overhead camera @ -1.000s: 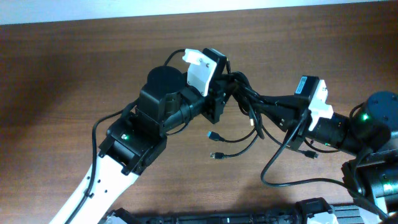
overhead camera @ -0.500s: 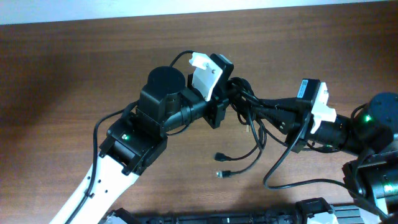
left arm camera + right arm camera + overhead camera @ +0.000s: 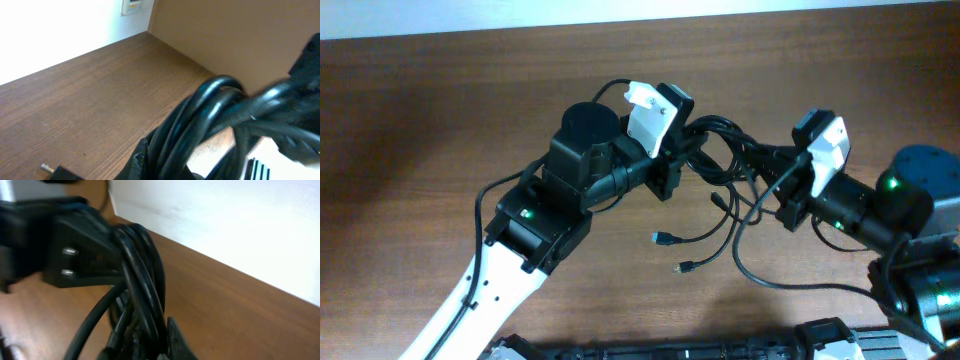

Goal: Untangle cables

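Cables [image 3: 725, 140], thin black flexible cords with small metal plugs: found bunched into one tangled knot, lifted clear of the brown wooden table [image 3: 420, 120] and stretched between the two arms.

Left of the knot: noted the left gripper [image 3: 686, 150], black with a white plate, pinched narrow on several strands. From the left wrist view, saw only thick black loops arching up close to the lens. Could not make out the pads there.

At the knot itself: saw strands crossing too densely to tell which cord ran where.

Below the knot: counted three loose ends [image 3: 661, 237] with small plugs, hanging toward the table and apart from one another.

Right of the knot: noted the right gripper [image 3: 772, 165], also black with a white plate, closed tight on the far side of the bundle. Saw a long slack loop [image 3: 765, 283] of the arm's own cable trailing below and right of the knot.

Judged this the pulling-apart step, tangle not yet freed. Next, probably needed to draw one strand out of the knot, or to release one side and regrasp a single cord, without cinching the crossings tighter.
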### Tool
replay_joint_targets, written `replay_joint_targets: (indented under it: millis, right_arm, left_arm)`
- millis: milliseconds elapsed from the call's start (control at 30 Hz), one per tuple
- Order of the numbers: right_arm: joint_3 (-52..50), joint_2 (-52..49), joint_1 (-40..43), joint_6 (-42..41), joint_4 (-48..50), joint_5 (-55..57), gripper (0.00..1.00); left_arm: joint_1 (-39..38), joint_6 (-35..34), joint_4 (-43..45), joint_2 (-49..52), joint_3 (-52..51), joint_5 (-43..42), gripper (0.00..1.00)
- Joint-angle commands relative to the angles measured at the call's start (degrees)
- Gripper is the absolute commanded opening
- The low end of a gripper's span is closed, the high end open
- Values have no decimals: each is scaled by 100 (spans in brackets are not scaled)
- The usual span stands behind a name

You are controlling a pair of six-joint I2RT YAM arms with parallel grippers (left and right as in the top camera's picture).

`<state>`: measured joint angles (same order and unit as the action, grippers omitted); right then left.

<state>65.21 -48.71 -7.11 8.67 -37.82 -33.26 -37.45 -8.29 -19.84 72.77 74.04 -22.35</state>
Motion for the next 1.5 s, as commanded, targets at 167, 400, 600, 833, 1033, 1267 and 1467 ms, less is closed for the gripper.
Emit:
replay_joint_targets:
  millis: [167,400,600,833,1033,1267,1467]
  right_arm:
    - [-52,-682,46,-1202,-151,2177,4]
    - [-52,-533,44,-1537,-177,2288,89]
    - [-50,26,44,-1843,-188,1604,99]
    - [-50,35,44,-1434,142,146,99]
    - [-50,35,44,962,-234,-621,99]
    - [-50,35,39,1661,-632,-708,100]
    - [-50,35,39,1659,-629,-710,61]
  left_arm:
    - [90,540,155,-509,144,-229,0]
    - [243,188,-238,-520,144,1113,0]
    - [280,-782,-175,-516,144,1878,0]
    - [273,-570,-11,-389,144,1545,0]
    - [273,2653,-577,-337,144,678,0]
    - [273,3781,-586,-337,144,-535,0]
    - [273,3842,-588,-334,144,-951,0]
